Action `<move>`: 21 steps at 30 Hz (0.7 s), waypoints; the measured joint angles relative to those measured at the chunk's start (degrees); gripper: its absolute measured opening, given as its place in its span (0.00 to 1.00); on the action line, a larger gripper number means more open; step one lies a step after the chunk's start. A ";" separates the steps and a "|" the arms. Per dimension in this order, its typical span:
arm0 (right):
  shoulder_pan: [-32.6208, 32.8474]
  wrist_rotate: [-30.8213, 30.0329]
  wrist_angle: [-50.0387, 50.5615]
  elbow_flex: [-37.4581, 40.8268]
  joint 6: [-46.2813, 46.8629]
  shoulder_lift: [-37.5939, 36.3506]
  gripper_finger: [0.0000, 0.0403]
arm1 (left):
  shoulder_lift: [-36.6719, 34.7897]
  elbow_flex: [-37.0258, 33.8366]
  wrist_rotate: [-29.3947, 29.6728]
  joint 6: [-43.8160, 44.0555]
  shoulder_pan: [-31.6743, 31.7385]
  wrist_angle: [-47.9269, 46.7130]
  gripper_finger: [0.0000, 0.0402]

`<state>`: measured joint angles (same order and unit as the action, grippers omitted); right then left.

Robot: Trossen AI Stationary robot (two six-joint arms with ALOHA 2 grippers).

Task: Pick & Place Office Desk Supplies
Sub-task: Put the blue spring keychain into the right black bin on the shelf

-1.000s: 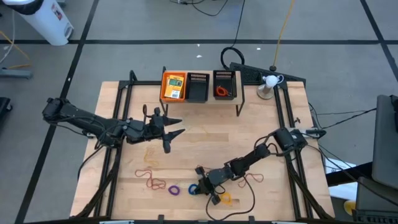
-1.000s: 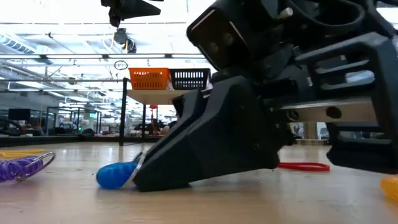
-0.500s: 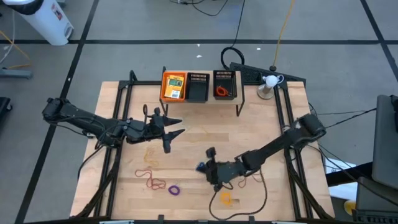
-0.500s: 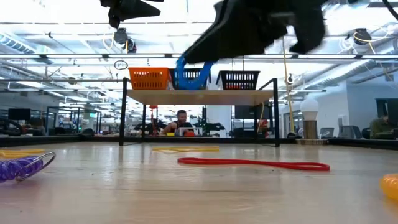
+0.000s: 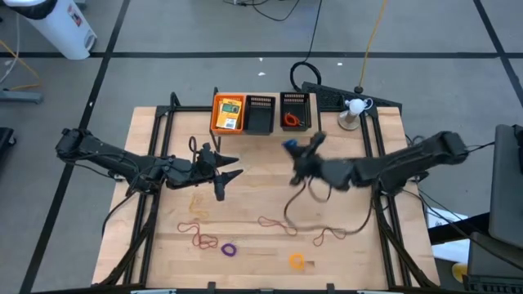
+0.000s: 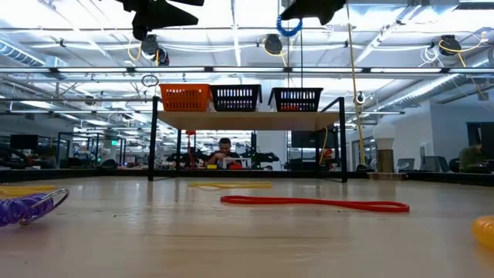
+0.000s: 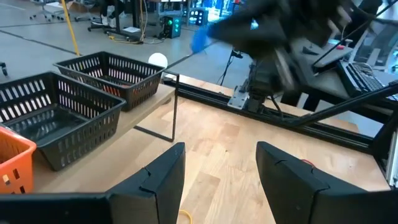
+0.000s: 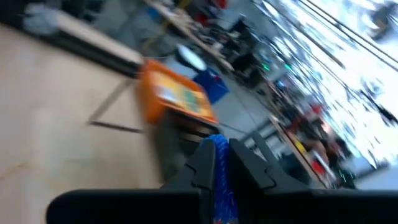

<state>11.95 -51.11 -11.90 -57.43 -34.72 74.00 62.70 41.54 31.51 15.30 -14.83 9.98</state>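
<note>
High view: my right gripper (image 5: 291, 148) clamps the blue ring (image 5: 288, 144) near the trays (image 5: 260, 114); left gripper (image 5: 231, 172) open; bands, purple ring (image 5: 230, 249) remain.

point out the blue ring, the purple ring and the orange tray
blue ring (image 6: 289, 26), low view, its lower curve under the right gripper
purple ring (image 5: 229, 249), high view, its middle
orange tray (image 6: 185, 98), low view, its front mesh wall

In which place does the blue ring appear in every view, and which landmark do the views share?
High view: blue ring just below the trays, held in the shut right gripper.
Low view: top centre, high above the table.
Left wrist view: upper middle, blurred.
Right wrist view: between the fingers.
Shared landmark: the orange tray.
</note>
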 joint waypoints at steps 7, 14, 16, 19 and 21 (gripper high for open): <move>-12.66 10.30 -0.21 5.78 8.90 -9.25 0.04 | 0.00 0.00 0.00 -0.14 0.00 -1.19 0.49; -22.62 22.07 0.03 9.51 17.06 -7.31 0.05 | 0.00 0.00 0.02 -3.91 0.02 -0.87 0.49; -24.81 24.03 -0.01 9.62 17.48 -6.28 0.04 | 0.00 0.00 0.02 -4.50 0.07 -0.70 0.49; -27.31 24.64 -1.11 9.62 17.55 -5.22 0.03 | 0.00 0.00 0.03 -4.69 0.42 -0.72 0.49; -28.50 25.01 -2.87 9.62 17.59 -4.75 0.05 | 0.00 0.00 0.04 -4.69 0.87 -0.71 0.49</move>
<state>-16.55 -26.10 -14.77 -47.81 -17.13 69.25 62.70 41.54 31.55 10.61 -13.96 9.27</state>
